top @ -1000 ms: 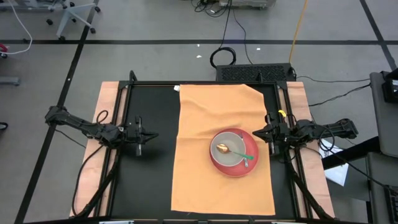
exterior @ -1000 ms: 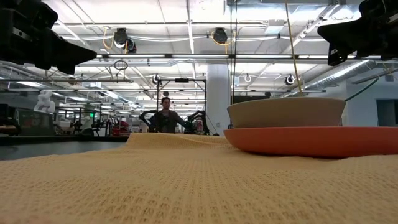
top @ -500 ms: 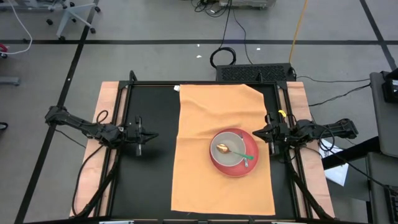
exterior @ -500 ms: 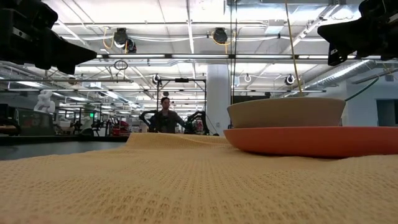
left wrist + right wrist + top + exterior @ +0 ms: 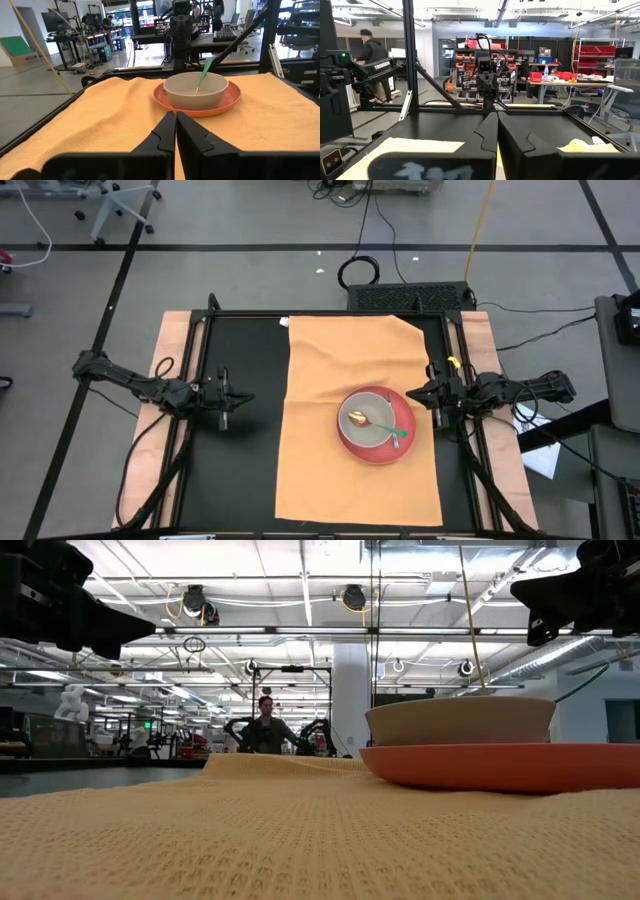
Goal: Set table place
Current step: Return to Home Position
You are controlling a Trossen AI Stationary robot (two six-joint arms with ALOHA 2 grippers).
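Observation:
The large orange-tan mat point(image 5: 357, 420) lies flat on the black table, slightly wrinkled. On its right half stands a round red plate point(image 5: 376, 450) carrying a grey bowl point(image 5: 366, 421); a spoon with a green handle point(image 5: 385, 426) leans in the bowl. The left wrist view shows the plate point(image 5: 197, 106), the bowl point(image 5: 195, 90) and the green handle point(image 5: 204, 70). My left gripper point(image 5: 240, 397) hovers shut over the bare table left of the mat. My right gripper point(image 5: 410, 393) hovers shut at the mat's right edge, beside the plate.
Black frame rails point(image 5: 462, 370) run along the table's left and right sides. Bare black tabletop point(image 5: 240, 470) lies left of the mat. A person point(image 5: 266, 728) stands far off in the room behind the table, another point(image 5: 372, 52) in the right wrist view.

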